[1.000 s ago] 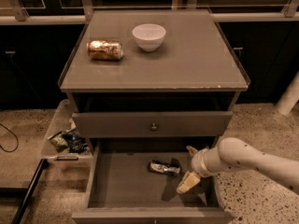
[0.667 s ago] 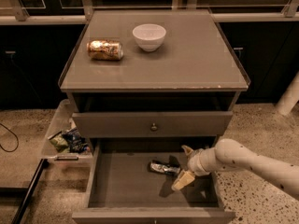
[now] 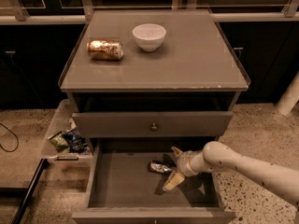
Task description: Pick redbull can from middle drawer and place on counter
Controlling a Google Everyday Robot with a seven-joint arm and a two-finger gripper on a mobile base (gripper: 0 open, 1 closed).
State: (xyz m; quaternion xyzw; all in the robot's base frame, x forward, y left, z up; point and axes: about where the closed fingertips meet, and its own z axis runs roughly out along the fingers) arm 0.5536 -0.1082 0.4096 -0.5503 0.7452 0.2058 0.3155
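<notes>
- Closing on the can (image 3: 159, 166) well means first easing the gripper (image 3: 173, 167) a little further along it. That way both fingers (image 3: 172, 182) bracket its body rather than only its end, and the squeeze then goes squarely across the narrow width.
- The gripper sits low inside the open drawer (image 3: 121, 185), close to the floor. Its fingers are spread apart, one toward the drawer's back and one toward its front, and they are clamped on nothing.
- The can lies on its side on the drawer floor, just ahead of the fingertips. Its near end is at the mouth of the gap between them, though I cannot tell whether it touches either finger.
- Slim, shiny and lying down, it will likely roll or slip, so a slow, even squeeze is wise.
- The counter (image 3: 196, 64) lies well above the gripper, so the lift must clear the closed drawer overhead.
- A gold can (image 3: 104, 50) and a bowl (image 3: 149, 36) sit up there, so the set-down should be apart from both.
</notes>
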